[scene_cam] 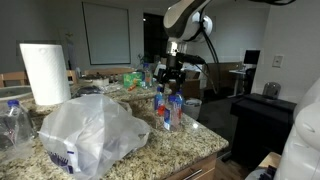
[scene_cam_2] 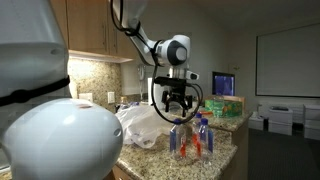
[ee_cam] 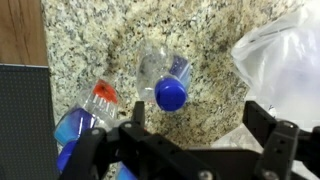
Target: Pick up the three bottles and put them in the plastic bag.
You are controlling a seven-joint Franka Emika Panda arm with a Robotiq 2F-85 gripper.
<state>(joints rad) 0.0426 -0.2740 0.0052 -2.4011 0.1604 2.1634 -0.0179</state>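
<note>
Three bottles (scene_cam: 168, 108) stand upright in a tight cluster on the granite counter (scene_cam: 190, 138), a little behind the plastic bag (scene_cam: 90, 130), which lies nearest the camera in an exterior view. That bag is a crumpled, translucent white heap with a small blue print low on its front. At its side, at the frame's edge, stands a larger clear water bottle (scene_cam: 14, 125). Just past the bag, near the counter's far corner, the small bottles show blue caps and red-and-blue labels; they are close to the bag, but whether they touch it cannot be told. Directly above them hangs the gripper (scene_cam: 172, 74), its jaws spread as wide as they go and holding nothing. The wrist view looks straight down between the dark fingers (ee_cam: 133, 135): one blue cap sits in the middle on the speckled stone, a second bottle with a red label leans in at the lower corner, partly hidden by a finger, and the bag's edge fills the upper corner on the opposite side. Farther back on the counter a tall white paper-towel roll (scene_cam: 45, 72) stands upright behind the bag. Beyond it are a whiteboard (scene_cam: 112, 33) on the wall and dim office desks.
</note>
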